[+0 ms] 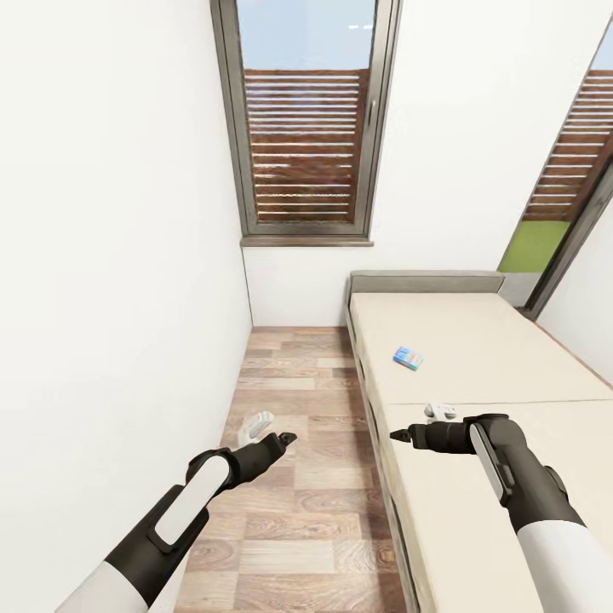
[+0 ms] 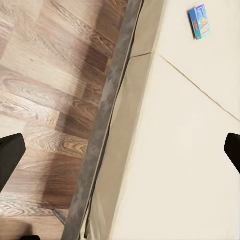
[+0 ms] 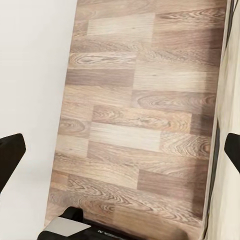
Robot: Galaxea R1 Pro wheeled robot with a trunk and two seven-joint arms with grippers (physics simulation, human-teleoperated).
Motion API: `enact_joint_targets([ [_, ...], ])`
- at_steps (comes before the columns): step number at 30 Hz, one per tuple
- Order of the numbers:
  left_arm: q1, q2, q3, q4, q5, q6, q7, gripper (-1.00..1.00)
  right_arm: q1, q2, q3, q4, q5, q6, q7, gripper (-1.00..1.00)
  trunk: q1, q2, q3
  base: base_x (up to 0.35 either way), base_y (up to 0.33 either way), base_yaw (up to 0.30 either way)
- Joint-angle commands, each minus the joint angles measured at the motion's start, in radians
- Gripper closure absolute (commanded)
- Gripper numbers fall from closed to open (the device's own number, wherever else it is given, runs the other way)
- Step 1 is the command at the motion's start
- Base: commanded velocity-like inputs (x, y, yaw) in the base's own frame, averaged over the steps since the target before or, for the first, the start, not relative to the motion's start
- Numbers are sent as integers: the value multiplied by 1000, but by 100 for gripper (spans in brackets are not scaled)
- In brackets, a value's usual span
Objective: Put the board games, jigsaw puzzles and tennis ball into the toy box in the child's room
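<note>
A small blue board game [image 1: 409,358] lies flat on the far section of the bed [image 1: 477,340], a beige mattress with a grey headboard. In the left wrist view the same board game [image 2: 199,22] sits on the mattress [image 2: 190,150], well beyond the fingers. My left gripper [image 1: 283,439] hovers open over the floor beside the bed; its black fingertips [image 2: 10,155] stand wide apart with nothing between them. My right gripper [image 1: 402,435] is open above the near mattress section by the bed's edge. Its fingertips [image 3: 10,160] point over the floor, also empty.
A narrow strip of wood-plank floor [image 1: 298,477] runs between the white wall [image 1: 111,298] on the left and the bed's grey frame [image 2: 102,130]. A tall grey-framed window [image 1: 306,119] stands at the far end, and another window [image 1: 570,204] is at the right.
</note>
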Motion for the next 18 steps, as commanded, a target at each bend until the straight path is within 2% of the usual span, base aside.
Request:
enact_joint_targets([
  [1,-1,1,-2,-2,9,-1,9,-100,-1,0,-1,-1,3,5,5,-100,1,-2,-2,0,12,0],
  [8,-1,1,-2,-2,10,-1,9,-100,-1,0,-1,-1,3,5,5,-100,1,-2,-2,0,39,0],
  [18,-1,1,-2,-2,9,-2,9,-100,-1,0,-1,-1,2,5,5,-100,1,-2,-2,0,110,0],
])
